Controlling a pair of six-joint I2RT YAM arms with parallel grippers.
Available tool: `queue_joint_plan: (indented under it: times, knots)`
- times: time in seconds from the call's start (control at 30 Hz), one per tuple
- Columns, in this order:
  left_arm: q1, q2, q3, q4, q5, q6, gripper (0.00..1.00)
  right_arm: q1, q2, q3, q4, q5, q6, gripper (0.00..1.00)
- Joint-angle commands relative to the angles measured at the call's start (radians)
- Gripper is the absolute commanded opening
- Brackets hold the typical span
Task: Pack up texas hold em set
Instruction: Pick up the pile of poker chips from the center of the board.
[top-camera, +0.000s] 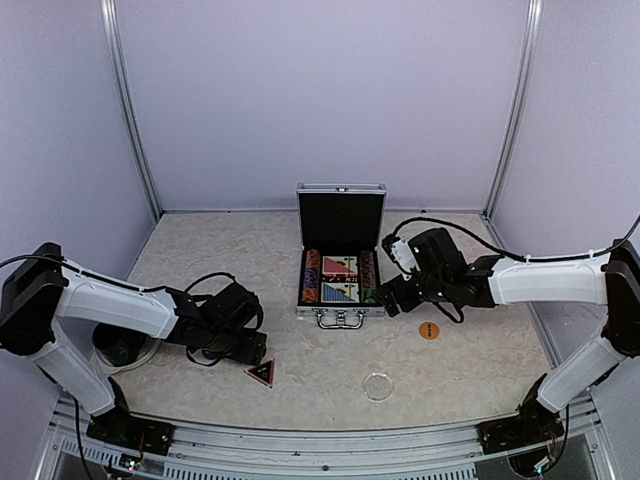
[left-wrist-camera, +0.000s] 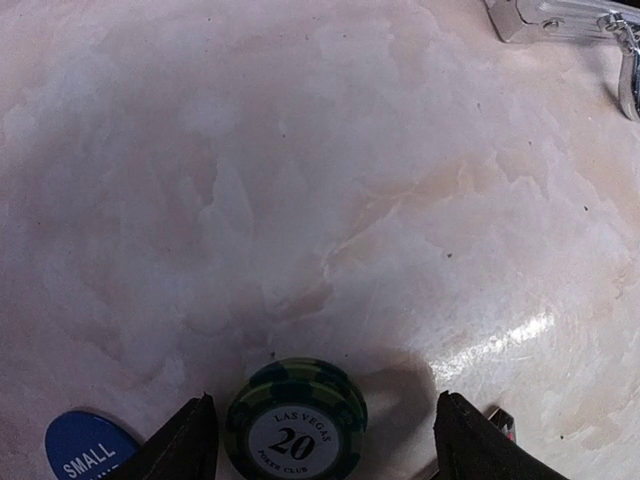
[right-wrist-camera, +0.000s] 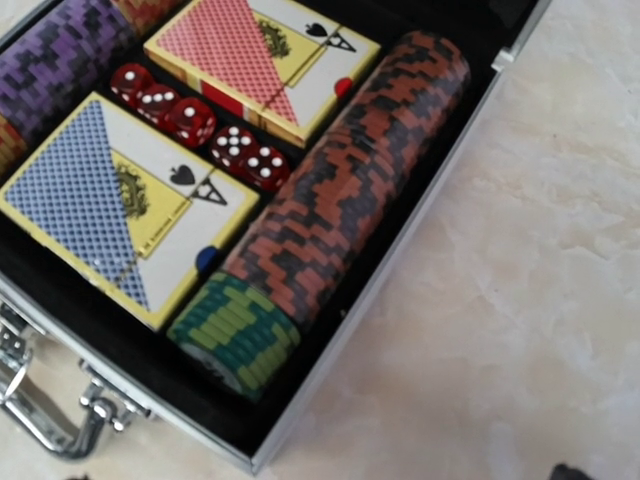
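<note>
The silver briefcase (top-camera: 340, 312) stands open mid-table with its lid up. In the right wrist view it holds two card decks (right-wrist-camera: 110, 200), red dice (right-wrist-camera: 190, 118) and chip rows (right-wrist-camera: 340, 200) with green chips (right-wrist-camera: 235, 335) at the near end. My right gripper (top-camera: 392, 297) hovers open and empty at the case's right edge; only its fingertips (right-wrist-camera: 570, 470) show. My left gripper (left-wrist-camera: 325, 400) is open and low over the table, around a small stack of green "20" chips (left-wrist-camera: 295, 420) without touching it. A blue button (left-wrist-camera: 85, 447) lies to the left of it.
An orange button (top-camera: 429, 330) lies right of the case. A dark triangle marker (top-camera: 261, 374) lies near the left gripper (top-camera: 250, 347). A clear round disc (top-camera: 378, 386) sits near the front. A round object stands at the left under the left arm. The case corner (left-wrist-camera: 560, 18) is ahead of the left gripper.
</note>
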Motion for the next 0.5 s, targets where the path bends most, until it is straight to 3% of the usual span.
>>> queue_joint_plan:
  times: [0.0,0.17,0.33,0.47]
  knots:
    - [0.008,0.031,0.009,0.011,0.024,0.008,0.72,-0.007,-0.028,-0.022,0.021,0.015,-0.006,0.99]
    - [0.008,0.039,-0.002,0.002,0.036,0.007,0.71,-0.008,-0.027,-0.027,0.029,0.013,-0.012,0.99]
    - [0.008,0.045,-0.023,0.004,0.046,-0.001,0.62,-0.01,-0.023,-0.026,0.037,0.009,-0.011,0.99]
    - [0.008,0.046,-0.03,0.005,0.054,-0.003,0.66,-0.01,-0.022,-0.028,0.041,0.01,-0.01,0.99]
